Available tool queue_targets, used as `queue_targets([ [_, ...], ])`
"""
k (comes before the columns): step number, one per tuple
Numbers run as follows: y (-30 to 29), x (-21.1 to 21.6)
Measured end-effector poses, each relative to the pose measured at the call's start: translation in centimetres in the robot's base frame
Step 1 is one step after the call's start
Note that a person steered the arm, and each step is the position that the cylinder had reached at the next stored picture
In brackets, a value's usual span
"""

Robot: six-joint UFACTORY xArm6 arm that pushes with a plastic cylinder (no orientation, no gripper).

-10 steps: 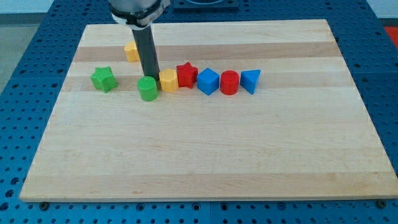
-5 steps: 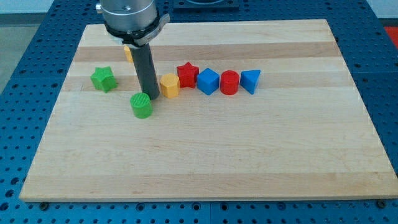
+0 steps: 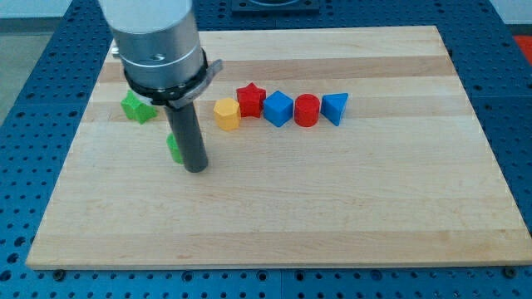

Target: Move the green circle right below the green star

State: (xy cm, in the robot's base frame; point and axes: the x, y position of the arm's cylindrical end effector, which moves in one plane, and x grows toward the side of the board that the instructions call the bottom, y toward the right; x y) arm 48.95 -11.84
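Observation:
The green circle (image 3: pixel 173 147) lies on the wooden board, mostly hidden behind my rod; only its left edge shows. My tip (image 3: pixel 195 169) rests on the board, touching the circle's right side. The green star (image 3: pixel 135 108) sits up and to the left of the circle, partly covered by the arm's body.
A row of blocks lies to the right: a yellow hexagon (image 3: pixel 226 114), a red star (image 3: pixel 250 100), a blue cube (image 3: pixel 278 108), a red cylinder (image 3: pixel 307 110) and a blue triangle (image 3: pixel 335 107). The arm's body hides the board's upper left.
My tip has moved down and left, pushing the green circle away from the yellow hexagon toward the lower left. The arm's body now covers part of the green star and hides the yellow block behind.

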Motion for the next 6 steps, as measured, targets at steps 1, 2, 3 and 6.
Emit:
queue_targets([
  [1, -0.3, -1.1],
  [2, -1.0, -4.1],
  [3, -2.3, -6.8],
  [6, -4.3, -9.6],
])
